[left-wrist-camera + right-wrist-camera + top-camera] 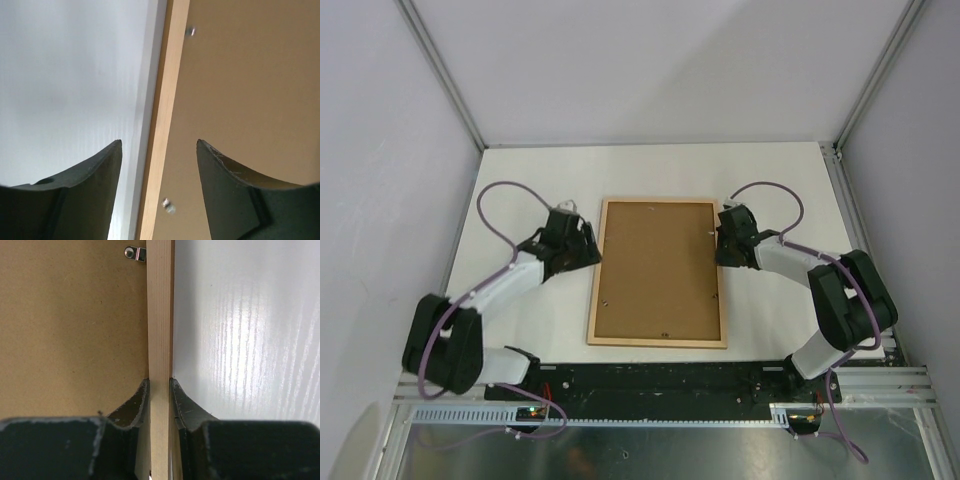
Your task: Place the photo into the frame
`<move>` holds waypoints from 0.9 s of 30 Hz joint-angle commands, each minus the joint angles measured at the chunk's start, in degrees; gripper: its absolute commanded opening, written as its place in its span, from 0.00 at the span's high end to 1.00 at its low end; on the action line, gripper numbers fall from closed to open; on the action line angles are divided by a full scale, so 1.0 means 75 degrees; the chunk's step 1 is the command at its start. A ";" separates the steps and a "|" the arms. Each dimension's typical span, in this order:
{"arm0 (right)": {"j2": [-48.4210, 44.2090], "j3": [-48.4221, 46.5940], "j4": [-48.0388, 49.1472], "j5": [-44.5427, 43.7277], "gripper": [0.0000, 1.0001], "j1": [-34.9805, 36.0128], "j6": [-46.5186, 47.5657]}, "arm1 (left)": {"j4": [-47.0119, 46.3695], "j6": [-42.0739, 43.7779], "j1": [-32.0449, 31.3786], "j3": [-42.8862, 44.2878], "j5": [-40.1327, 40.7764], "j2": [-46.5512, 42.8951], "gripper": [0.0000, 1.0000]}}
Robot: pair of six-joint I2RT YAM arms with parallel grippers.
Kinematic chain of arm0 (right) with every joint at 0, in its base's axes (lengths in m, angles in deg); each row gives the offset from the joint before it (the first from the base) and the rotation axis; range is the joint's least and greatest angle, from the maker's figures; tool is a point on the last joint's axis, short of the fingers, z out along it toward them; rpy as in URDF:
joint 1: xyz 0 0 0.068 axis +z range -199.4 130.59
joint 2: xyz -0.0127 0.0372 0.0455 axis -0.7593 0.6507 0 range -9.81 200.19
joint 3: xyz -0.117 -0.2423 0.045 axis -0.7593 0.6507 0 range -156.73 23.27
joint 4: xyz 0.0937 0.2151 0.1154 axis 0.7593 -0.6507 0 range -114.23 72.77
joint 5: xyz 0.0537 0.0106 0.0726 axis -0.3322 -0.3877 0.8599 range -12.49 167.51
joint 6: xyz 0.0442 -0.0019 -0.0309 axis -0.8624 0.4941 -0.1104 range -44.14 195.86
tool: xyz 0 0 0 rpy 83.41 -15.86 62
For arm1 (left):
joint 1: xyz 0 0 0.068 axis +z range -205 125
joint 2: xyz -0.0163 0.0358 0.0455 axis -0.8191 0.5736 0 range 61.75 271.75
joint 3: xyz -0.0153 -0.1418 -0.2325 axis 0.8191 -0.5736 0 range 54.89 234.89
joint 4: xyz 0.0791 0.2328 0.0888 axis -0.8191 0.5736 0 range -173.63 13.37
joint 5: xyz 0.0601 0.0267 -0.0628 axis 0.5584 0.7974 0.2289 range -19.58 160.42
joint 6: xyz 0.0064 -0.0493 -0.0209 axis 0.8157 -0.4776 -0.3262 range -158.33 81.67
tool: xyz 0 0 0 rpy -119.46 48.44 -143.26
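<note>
A glossy white rectangular tabletop [520, 170] sits boxed by plain pale grey walls [660, 70] at nine, twelve and three o'clock.

One frame [657, 343], one backing board [655, 270], two grippers [587, 250] [722, 246].

1. A white table [520, 170] carries everything. Up close, its glossy top shows a faint streaked grain.
2. A wooden picture frame [656, 342] lies flat near the table's middle, pale back side up, with its long rails running from the near edge toward the far edge.
3. A brown fibreboard backing board [658, 270] sits inside the rails, with small metal clips [135, 253] at their inner edge.
</note>
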 commanded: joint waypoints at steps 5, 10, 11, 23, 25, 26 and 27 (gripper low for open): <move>-0.0490 -0.0025 0.0055 -0.0160 0.93 -0.0102 0.0052 | 0.0407 -0.0502 -0.0799 -0.1442 0.0400 -0.1805 0.35; -0.0500 -0.0019 0.0088 -0.0099 0.93 -0.0117 0.0068 | 0.0513 -0.0725 -0.1362 -0.1753 0.0536 -0.1715 0.35; -0.0500 -0.0022 0.0093 -0.0095 0.93 -0.0121 0.0075 | 0.0510 -0.0775 -0.1470 -0.1791 0.0592 -0.1655 0.35; -0.0480 -0.0025 0.0112 -0.0022 0.93 -0.0138 0.0102 | 0.0505 -0.1058 -0.2314 -0.1809 0.1006 -0.1018 0.36; -0.0468 -0.0019 0.0122 -0.0001 0.93 -0.0137 0.0104 | 0.0506 -0.1076 -0.2345 -0.1824 0.1057 -0.0982 0.37; -0.0472 -0.0022 0.0127 0.0007 0.93 -0.0136 0.0110 | 0.0506 -0.1085 -0.2365 -0.1832 0.1075 -0.0966 0.38; -0.0474 -0.0023 0.0130 0.0011 0.93 -0.0142 0.0107 | 0.0506 -0.1089 -0.2393 -0.1848 0.1096 -0.0958 0.39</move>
